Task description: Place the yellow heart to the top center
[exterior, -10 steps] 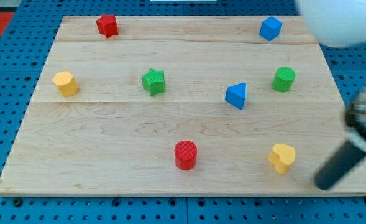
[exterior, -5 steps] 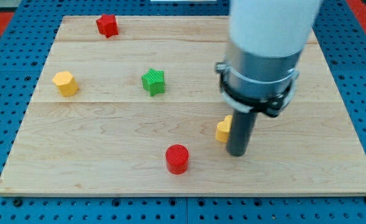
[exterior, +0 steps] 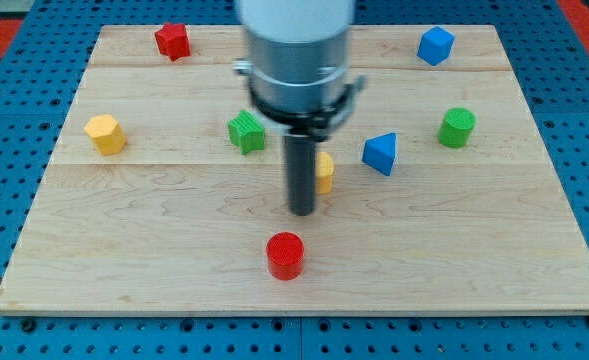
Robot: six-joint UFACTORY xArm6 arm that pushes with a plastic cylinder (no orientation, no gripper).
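Mid-board, the yellow heart (exterior: 325, 172) sits just left of the blue triangle (exterior: 379, 153), largely hidden behind the rod. My tip (exterior: 302, 211) rests touching or just beside its lower left, gripping nothing. The top center, beyond the green star (exterior: 245, 132), remains unreached.

We see the small yellow heart-shaped block (exterior: 325, 172) lying on the pale wooden board (exterior: 154, 230), close to the board's middle and slightly toward the view's right of centre. Only a narrow strip of its right side shows, so we cannot make out its heart outline or which way it points. The visible part is a bright, solid yellow with a rounded edge. It rests flat on the wood, about halfway between the view's top and the view's bottom edges of the board.
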